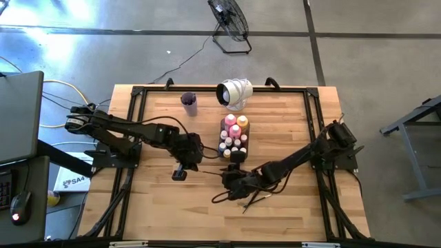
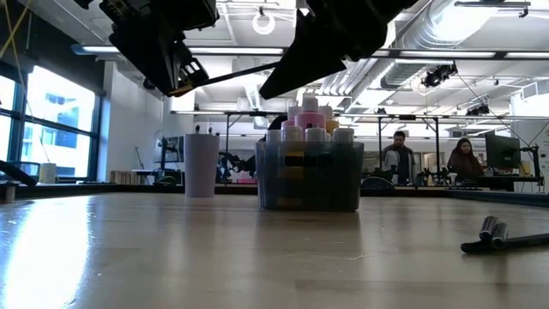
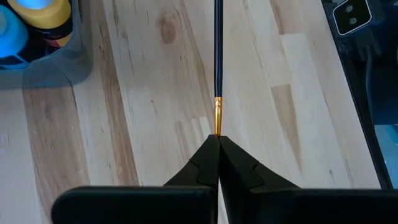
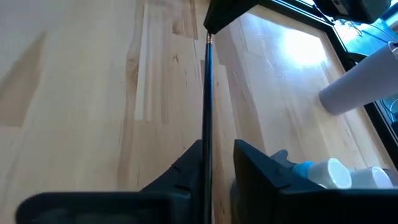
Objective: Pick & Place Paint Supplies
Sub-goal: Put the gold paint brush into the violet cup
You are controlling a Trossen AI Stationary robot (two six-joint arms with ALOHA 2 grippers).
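Observation:
A thin paintbrush (image 4: 206, 93) with a dark handle and a gold ferrule hangs in the air between my two grippers, over the table's middle. My left gripper (image 3: 218, 138) is shut on its ferrule end. My right gripper (image 4: 217, 165) is open, with one finger on each side of the handle's other end. Just beyond them, a clear tray (image 1: 234, 138) holds pink, orange and small white-capped paint bottles. In the low view the brush (image 2: 232, 77) spans the gap between the two dark hands in front of the tray (image 2: 309, 184). My left gripper pinches the brush at its gold ferrule (image 3: 217, 118) between the two fingertips, and the tip beyond is hidden between them. The brush runs straight on out of the fingertips, along the fingers. It is lifted clear of the table and points toward my right gripper. My right gripper has the handle (image 4: 204, 158) lying close along one finger (image 4: 189, 171), with a gap to the other. Whether that finger touches the handle I cannot tell.
A lilac cup (image 1: 189, 103) and a white object lying on its side (image 1: 234, 93) stand at the far edge. Loose brushes (image 1: 249, 196) lie on the wood near my right gripper and also show in the low view (image 2: 502, 236). Black frame rails border the table.

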